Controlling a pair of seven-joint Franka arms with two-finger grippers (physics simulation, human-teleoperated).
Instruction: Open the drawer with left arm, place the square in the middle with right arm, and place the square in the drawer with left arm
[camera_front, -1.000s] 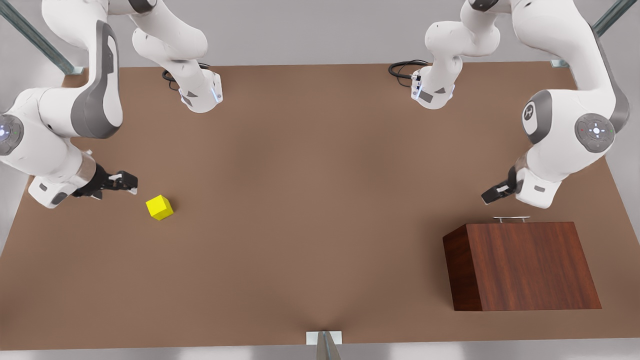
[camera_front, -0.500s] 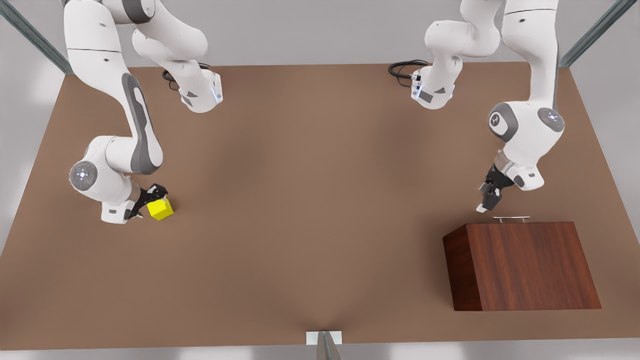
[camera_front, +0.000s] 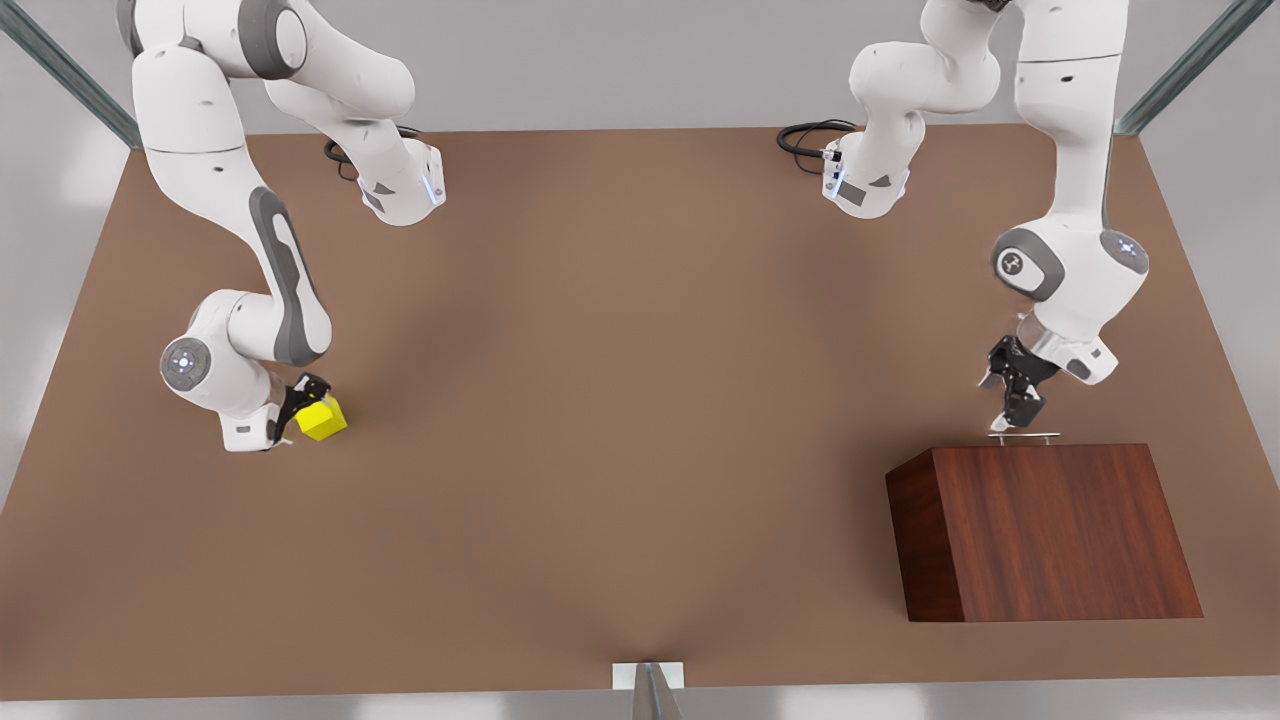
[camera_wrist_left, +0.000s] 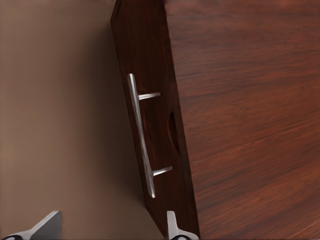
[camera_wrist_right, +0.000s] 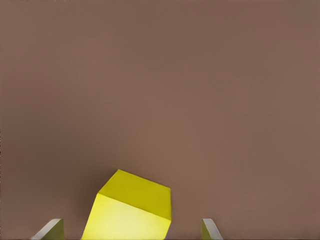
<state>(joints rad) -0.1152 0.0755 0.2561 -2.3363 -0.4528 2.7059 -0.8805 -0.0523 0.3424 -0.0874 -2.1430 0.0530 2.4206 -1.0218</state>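
Now your left gripper (camera_front: 1012, 405) hangs open just above the closed drawer's silver handle (camera_front: 1023, 436), at the front view's right. Your right gripper (camera_front: 290, 412) sits open around the yellow cube (camera_front: 321, 418), which rests on the brown tabletop (camera_front: 620, 400) at the left.

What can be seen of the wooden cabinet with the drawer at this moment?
The dark reddish-brown wood-grain box cabinet sits flat on the matte brown tabletop at the front view's right. Its single drawer looks fully shut, the front flush with the box. A thin silver bar handle stands off that front on two short posts, facing the arm bases. The left arm's black two-finger tool hangs open just above the handle, fingers either side, not visibly gripping it.
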